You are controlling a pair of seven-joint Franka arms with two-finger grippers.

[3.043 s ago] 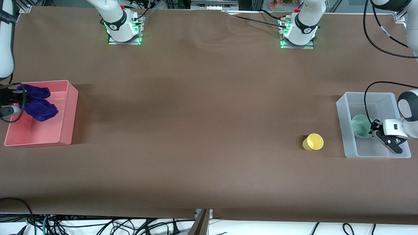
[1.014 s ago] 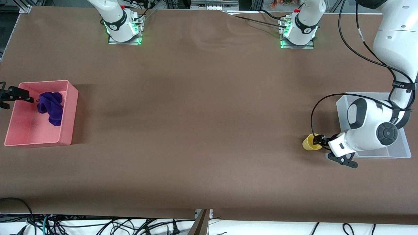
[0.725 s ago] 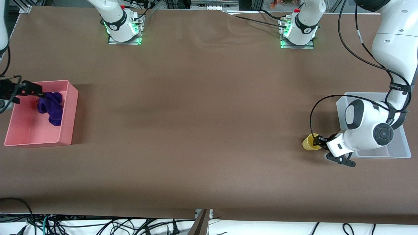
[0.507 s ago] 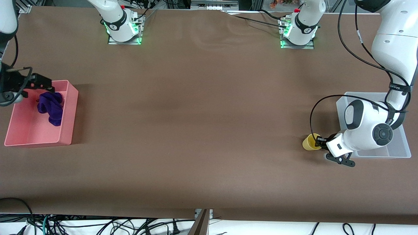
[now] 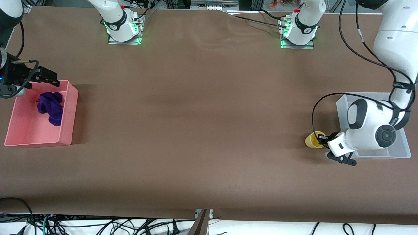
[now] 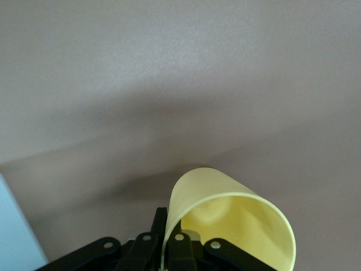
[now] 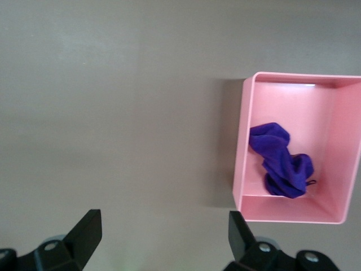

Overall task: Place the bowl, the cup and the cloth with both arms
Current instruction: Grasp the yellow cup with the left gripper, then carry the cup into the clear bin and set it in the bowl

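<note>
The cup (image 5: 314,139) is held by the left gripper (image 5: 321,139) at the left arm's end of the table, just beside the clear bin (image 5: 341,109), at about 8 o'clock from that bin in the front view. In the left wrist view the cup (image 6: 228,223) is seen tilted, its open mouth turned toward the camera, with its rim wall pinched between the black fingers (image 6: 163,237). Whether the cup is resting on the brown table (image 5: 202,114) or raised slightly off it cannot be told.

The bowl cannot be seen; the clear bin is largely covered by the left arm's wrist.

The cloth (image 5: 50,106) is lying bunched inside the pink bin (image 5: 70,111) at the right arm's end of the table, in the half of the bin farther from the front camera. In the right wrist view the cloth (image 7: 282,161) is seen lying free in the pink bin (image 7: 243,147).

The right gripper (image 5: 47,77) is held in the air over the pink bin's edge, at about 12 o'clock from the cloth in the front view. Its fingers (image 7: 84,231) are spread wide and nothing is gripped
</note>
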